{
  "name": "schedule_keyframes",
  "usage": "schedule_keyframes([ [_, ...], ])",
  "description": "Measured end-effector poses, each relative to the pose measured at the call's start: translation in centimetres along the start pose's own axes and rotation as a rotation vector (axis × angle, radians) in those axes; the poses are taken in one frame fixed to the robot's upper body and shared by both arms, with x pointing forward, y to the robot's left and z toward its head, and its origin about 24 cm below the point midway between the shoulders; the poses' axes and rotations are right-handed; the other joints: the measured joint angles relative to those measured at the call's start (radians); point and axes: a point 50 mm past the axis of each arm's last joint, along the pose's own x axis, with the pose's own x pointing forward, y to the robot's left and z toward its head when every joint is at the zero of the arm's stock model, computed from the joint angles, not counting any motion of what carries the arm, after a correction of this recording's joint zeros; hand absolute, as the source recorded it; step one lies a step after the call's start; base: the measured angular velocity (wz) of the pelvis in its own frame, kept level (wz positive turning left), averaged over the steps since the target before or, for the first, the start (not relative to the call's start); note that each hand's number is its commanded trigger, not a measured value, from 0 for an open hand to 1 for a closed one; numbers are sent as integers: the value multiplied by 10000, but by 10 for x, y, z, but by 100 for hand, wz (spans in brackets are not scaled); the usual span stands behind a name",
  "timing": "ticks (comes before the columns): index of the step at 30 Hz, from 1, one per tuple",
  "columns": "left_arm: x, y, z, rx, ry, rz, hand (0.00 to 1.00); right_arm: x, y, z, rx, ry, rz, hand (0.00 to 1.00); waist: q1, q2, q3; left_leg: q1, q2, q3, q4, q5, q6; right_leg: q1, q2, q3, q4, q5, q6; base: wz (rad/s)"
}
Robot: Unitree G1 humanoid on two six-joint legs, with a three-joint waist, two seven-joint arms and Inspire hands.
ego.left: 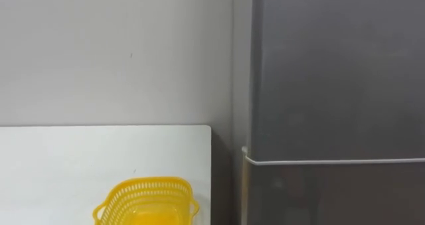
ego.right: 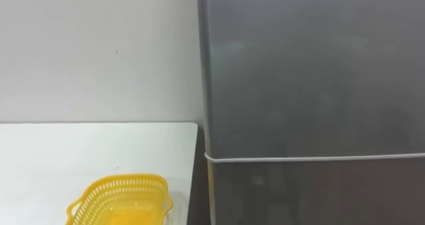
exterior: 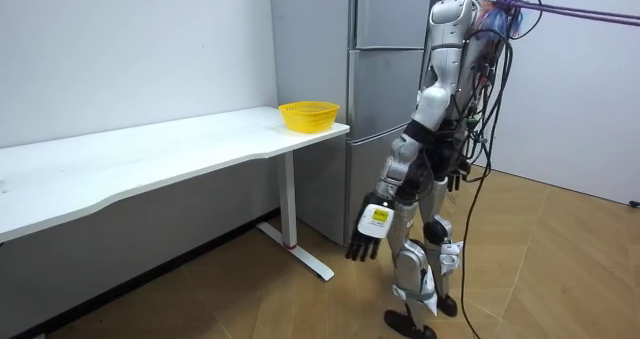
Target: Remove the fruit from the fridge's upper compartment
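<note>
Beside the table [exterior: 150, 159] stands the fridge [exterior: 382, 99] (doors shut), left hand [exterior: 370, 229] hanging loose-fingered near it.

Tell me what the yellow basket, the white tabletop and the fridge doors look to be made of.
Yellow basket: seemingly moulded plastic, by its even colour and lattice of small holes. White tabletop: smooth matte board, probably laminate; the core is unseen. Fridge doors: grey with a soft sheen, likely coated or brushed metal, though paint cannot be ruled out.

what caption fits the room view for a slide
Humanoid faces the closed grey fridge, left hand hanging open, beside a white table bearing a yellow basket
</note>
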Motion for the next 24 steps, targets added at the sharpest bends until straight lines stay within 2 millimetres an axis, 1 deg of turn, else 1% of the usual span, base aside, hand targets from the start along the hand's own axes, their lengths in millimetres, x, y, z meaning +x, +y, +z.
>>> schedule_keyframes([
  [1, 0, -6, 12, -359, -474, 82, 0, 0, -3, 2, 54, -138, -97, 0, 112, 4, -3, -6, 3, 1, -2, 0, 0, -9, 6, -35, -4, 1, -2, 0],
  [2, -1, -9, 18, -474, -708, 128, 0, 0, -5, 3, 136, -192, -137, 0, 154, 5, -3, -17, 3, -6, 2, 0, 0, -9, 7, -54, -4, 1, -2, 4],
  [4, -5, -16, 39, -1202, -1518, 373, 0, -1, -12, 8, 180, -445, -364, 0, 256, 0, -17, -114, 4, -8, 22, 0, 0, -106, 6, -91, 28, 5, -9, 2],
  [5, -6, -17, 44, -1441, -1715, 441, 0, -1, -13, 10, 153, -534, -441, 0, 273, 14, -28, -136, 6, -10, 35, 0, 0, -151, 10, -90, 36, 9, -13, 0],
  [6, -10, -19, 55, -1707, -2197, 547, 0, -1, -14, 11, 99, -644, -582, 0, 335, 37, -68, -218, 9, -18, 78, 0, -1, -205, 12, -98, 42, 20, -20, 0],
  [7, -14, -22, 66, -2039, -2675, 614, 0, -1, -15, 13, 93, -719, -654, 0, 386, -12, -90, -251, 10, -33, 76, 1, -1, -267, 10, -91, 79, 20, -21, 0],
  [9, -20, -24, 78, -2445, -3263, 673, 0, -1, -17, 15, 170, -804, -769, 0, 411, -13, -83, -236, 6, -96, 69, 2, -2, -291, 7, -85, 158, 20, -20, 0],
  [11, -27, -27, 89, -2996, -3701, 653, 0, -2, -19, 18, 178, -1016, -873, 0, 432, 17, -55, -232, 2, -126, 65, 2, -2, -293, 5, -108, 151, 22, -18, 0],
  [12, -33, -31, 99, -3231, -4092, 610, 0, -2, -19, 21, 171, -1186, -892, 0, 372, -27, -57, -229, -8, -247, 65, 2, -2, -253, 5, -200, 129, 25, -14, 10],
  [13, -40, -34, 109, -3451, -4562, 551, 0, -2, -18, 22, 171, -1288, -871, 0, 335, -26, -32, -217, -10, -275, 62, 2, -2, -221, 4, -225, 126, 25, -14, 10],
  [14, -44, -35, 114, -3573, -4820, 503, 0, -2, -18, 22, 163, -1331, -872, 0, 339, -38, -26, -207, -8, -274, 61, 2, -2, -211, 6, -226, 120, 25, -14, 4],
  [16, -62, -38, 136, -3950, -5955, 396, 0, -3, -19, 22, 262, -1385, -907, 0, 389, -46, -24, -196, -8, -269, 62, 2, -2, -211, 17, -210, 119, 25, -14, -4],
  [17, -68, -39, 141, -4059, -6273, 353, 0, -3, -19, 21, 288, -1385, -924, 0, 397, -46, -24, -187, -8, -263, 61, 2, -2, -211, 28, -208, 120, 25, -14, -4],
  [19, -88, -40, 161, -4552, -7385, 154, 0, -2, -18, 17, 309, -1296, -907, 0, 387, -33, -22, -128, -5, -253, 64, 2, -2, -180, 34, -181, 124, 25, -15, -6],
  [20, -93, -40, 165, -4602, -7685, 94, 0, -2, -17, 15, 253, -1267, -904, 0, 381, -33, -22, -113, -4, -257, 67, 2, -2, -157, 31, -195, 123, 25, -15, 0],
  [22, -117, -42, 180, -4674, -9014, -120, 0, -2, -14, 8, 41, -1092, -858, 0, 402, -22, -22, -155, -8, -274, 80, 2, -2, -174, 19, -210, 125, 26, -17, 0],
  [23, -122, -42, 183, -4628, -9344, -130, 0, -2, -13, 7, 41, -1059, -857, 0, 399, -6, -29, -173, -9, -273, 78, 2, -2, -198, 5, -209, 130, 27, -17, 0],
  [24, -132, -42, 188, -4560, -9970, -125, 0, -2, -13, 4, -93, -1003, -868, 0, 373, 24, -57, -243, -10, -273, 83, 2, -2, -279, 3, -205, 148, 30, -22, 0],
])
